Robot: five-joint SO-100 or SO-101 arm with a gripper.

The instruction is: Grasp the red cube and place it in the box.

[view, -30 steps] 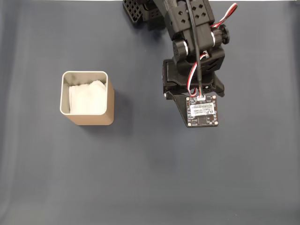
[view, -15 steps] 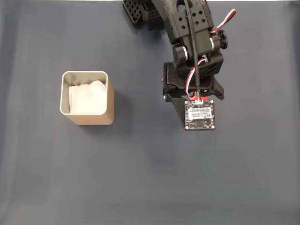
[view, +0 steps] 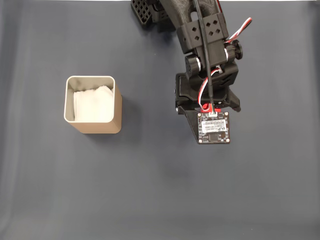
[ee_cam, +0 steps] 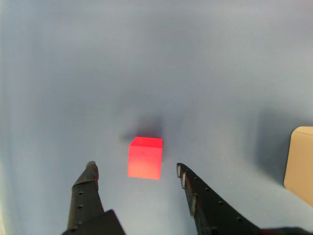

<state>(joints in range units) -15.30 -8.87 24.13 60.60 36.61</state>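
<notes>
In the wrist view the red cube (ee_cam: 145, 157) rests on the blue-grey table, between and just ahead of my fingertips. My gripper (ee_cam: 135, 170) is open, one black finger on each side of the cube, touching neither face. The tan box (ee_cam: 301, 161) shows as a corner at the right edge of that view. In the fixed view the box (view: 68, 100) stands upright at the left, with white paper inside. My black arm (view: 207, 60) reaches down from the top, well to the right of the box, and its camera board covers part of the cube and the fingers.
The dark mat (view: 150, 190) is bare around the box and the arm. The arm's base (view: 145, 12) sits at the top edge of the fixed view.
The arm's wrist and camera board have moved a little downward in the fixed view. The box has stayed where it was.
</notes>
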